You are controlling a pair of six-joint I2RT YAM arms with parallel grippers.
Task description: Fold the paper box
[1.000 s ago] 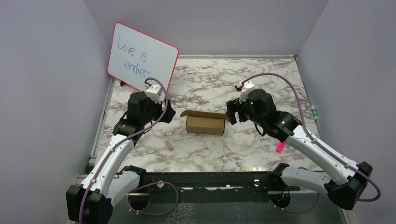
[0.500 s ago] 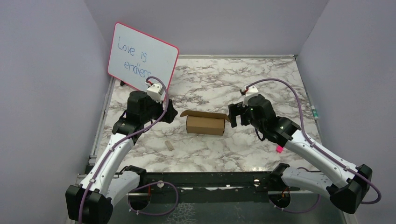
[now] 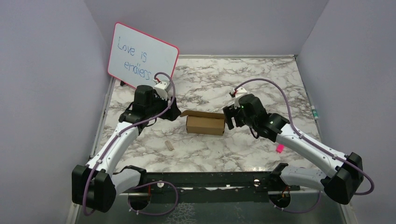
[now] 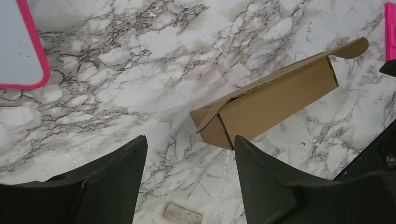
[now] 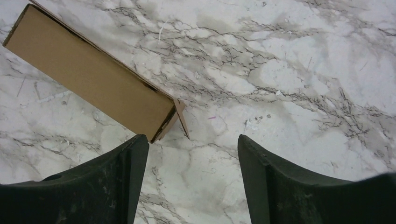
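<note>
The paper box (image 3: 205,124) is a small brown cardboard box lying on the marble table, its end flaps sticking out at both ends. My left gripper (image 3: 176,112) is open and empty just left of the box's left end. In the left wrist view the box (image 4: 275,100) lies beyond my open gripper (image 4: 190,142), its near end at the right fingertip. My right gripper (image 3: 228,119) is open and empty at the box's right end. In the right wrist view the box (image 5: 93,84) ends at the left fingertip of my open gripper (image 5: 193,140), with a loose flap (image 5: 180,116) poking out.
A pink-framed whiteboard (image 3: 142,57) stands at the back left, behind my left arm. A small pale eraser-like piece (image 3: 170,145) lies on the table in front of the box, also in the left wrist view (image 4: 182,214). Purple walls close in the table.
The left gripper has moved a little rightward to the box's left end, the right one has come down at its right end. The box has not moved.
</note>
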